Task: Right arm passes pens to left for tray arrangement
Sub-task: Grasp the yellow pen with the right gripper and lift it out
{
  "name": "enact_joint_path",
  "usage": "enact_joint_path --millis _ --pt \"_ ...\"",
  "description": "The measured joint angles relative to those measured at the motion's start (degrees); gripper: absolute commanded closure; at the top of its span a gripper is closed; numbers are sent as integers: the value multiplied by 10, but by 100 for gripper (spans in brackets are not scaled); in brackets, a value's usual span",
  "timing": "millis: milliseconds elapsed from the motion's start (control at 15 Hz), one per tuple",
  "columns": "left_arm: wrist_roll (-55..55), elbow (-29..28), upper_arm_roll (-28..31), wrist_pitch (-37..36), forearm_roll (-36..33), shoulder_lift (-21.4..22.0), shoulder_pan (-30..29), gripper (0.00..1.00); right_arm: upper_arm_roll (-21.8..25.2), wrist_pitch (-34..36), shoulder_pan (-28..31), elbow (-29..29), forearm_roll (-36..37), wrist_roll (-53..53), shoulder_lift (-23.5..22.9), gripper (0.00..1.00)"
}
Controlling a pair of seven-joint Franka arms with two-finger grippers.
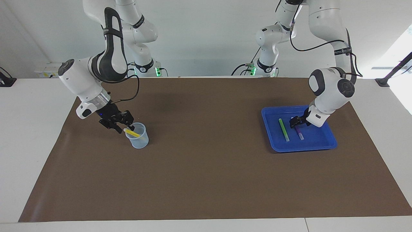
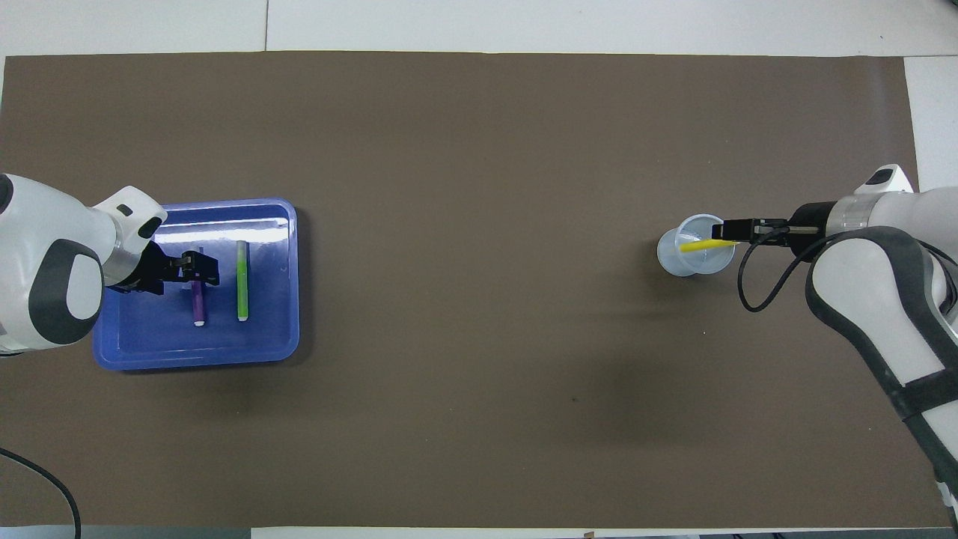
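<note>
At the right of the facing view, the left gripper is standing spread open, gripping nothing, over the purple pen lying flat in the blue tray beside the green pen. At mid-left, the right gripper is sitting at the yellow pen leaning in the clear cup; I cannot tell whether it is gripping.

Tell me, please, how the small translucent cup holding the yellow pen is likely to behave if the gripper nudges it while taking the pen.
The cup looks thin and translucent, so probably light and apt to slide on the brown mat. The yellow pen leans across its rim, so pulling it sideways might tip the cup. The right gripper is at the rim by the pen's upper end, so a straight lift seems safer.
</note>
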State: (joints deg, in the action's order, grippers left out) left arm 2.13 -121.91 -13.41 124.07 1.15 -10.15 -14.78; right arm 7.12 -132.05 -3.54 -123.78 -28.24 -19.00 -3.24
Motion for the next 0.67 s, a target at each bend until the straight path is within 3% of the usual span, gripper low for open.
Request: enact_joint_path --millis 267,468,601,668 --pt "0 7 1 -10 0 0 0 0 -2 5 -1 0 0 0 0 33" --pt "2 50 -2 -70 2 3 0 0 -3 12 -1 0 -1 1 0 34" --pt "5 84 -5 -112 5 8 2 0 -3 15 -1 0 -1 3 0 49" --pt "7 101 -8 -133 10 11 3 0 -3 15 -1 0 -1 4 0 63"
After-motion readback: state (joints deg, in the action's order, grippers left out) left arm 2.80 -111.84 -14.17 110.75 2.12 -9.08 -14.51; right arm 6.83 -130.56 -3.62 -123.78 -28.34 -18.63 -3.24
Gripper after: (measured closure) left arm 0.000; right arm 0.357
